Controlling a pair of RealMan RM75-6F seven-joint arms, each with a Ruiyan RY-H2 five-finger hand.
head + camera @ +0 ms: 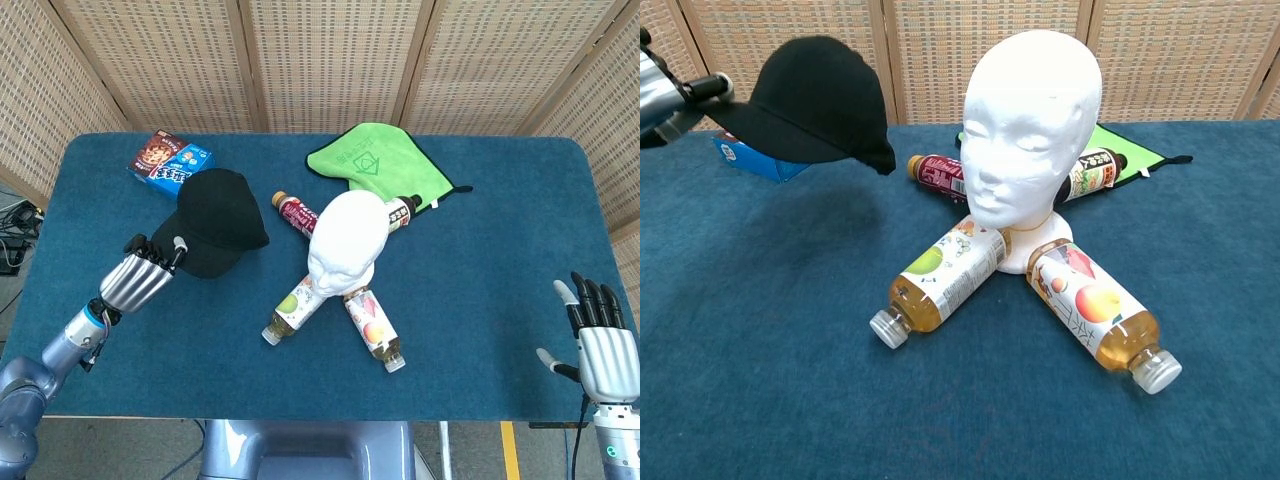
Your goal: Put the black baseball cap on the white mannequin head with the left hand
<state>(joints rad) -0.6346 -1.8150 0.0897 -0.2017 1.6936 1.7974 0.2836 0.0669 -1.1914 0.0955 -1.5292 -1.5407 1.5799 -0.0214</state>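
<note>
While the black baseball cap (810,95) hangs clear of the blue table (480,260), the left hand (140,275) pinches its brim, off to the left of the white mannequin head (1030,120). That head stands upright among four bottles lying around its base, two juice bottles (940,275) in front. A blue snack box (170,165) and green cloth (375,160) lie behind. At the table's near right corner, the right hand (600,345) holds nothing, fingers spread.

Cap (815,95) matt black cloth; mannequin head (1032,130) matt white foam; table cover (480,260) blue napped fabric.
</note>
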